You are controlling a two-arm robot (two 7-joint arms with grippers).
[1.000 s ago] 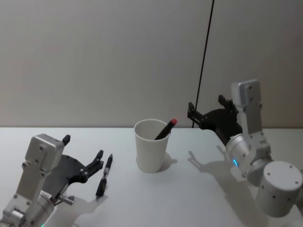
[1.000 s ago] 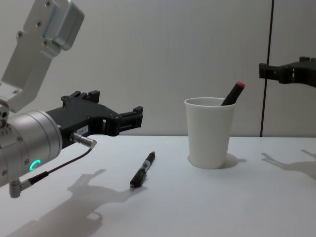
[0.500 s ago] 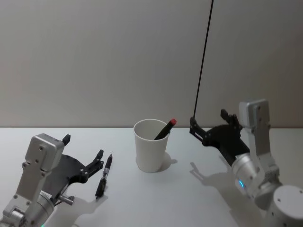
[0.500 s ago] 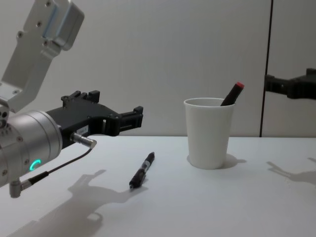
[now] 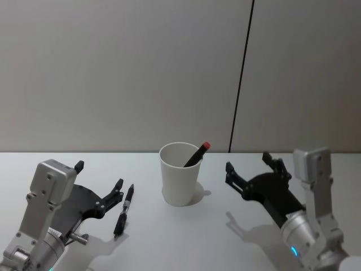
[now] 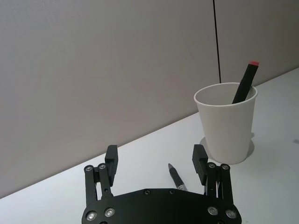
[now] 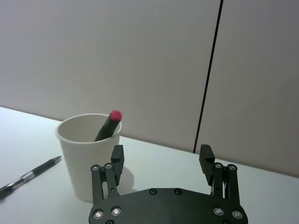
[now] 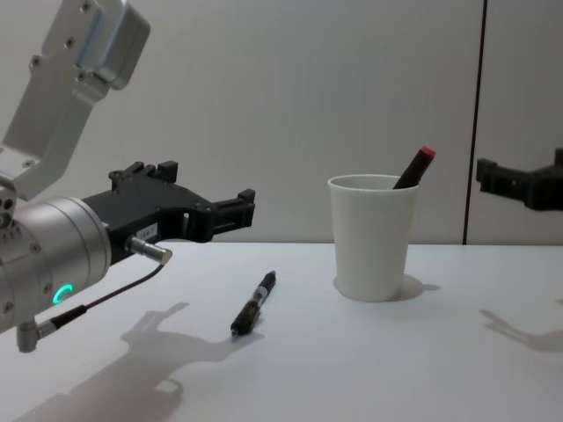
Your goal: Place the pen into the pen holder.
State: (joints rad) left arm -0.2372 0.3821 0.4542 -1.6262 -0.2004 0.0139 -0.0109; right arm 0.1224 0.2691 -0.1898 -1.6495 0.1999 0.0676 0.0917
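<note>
Upright white pen holder (image 5: pixel 180 179) contains red-tipped pen (image 5: pixel 198 153); black pen (image 5: pixel 124 210) lies left.

Probably a robot lab or test room: a plain white desk (image 5: pixel 186 243) against bare grey wall panels (image 5: pixel 113 68) split by one dark seam (image 5: pixel 241 73), a robot arm (image 8: pixel 70 79) over it.

table: flat matte white tabletop (image 5: pixel 186 243), spans the full width of head and chest views
wall: plain light grey wall (image 5: pixel 113 68), rises straight from the tabletop's far edge
seam: thin black vertical line (image 5: pixel 241 73) on the wall, right of centre, runs from top of view down to the tabletop's far edge
</note>
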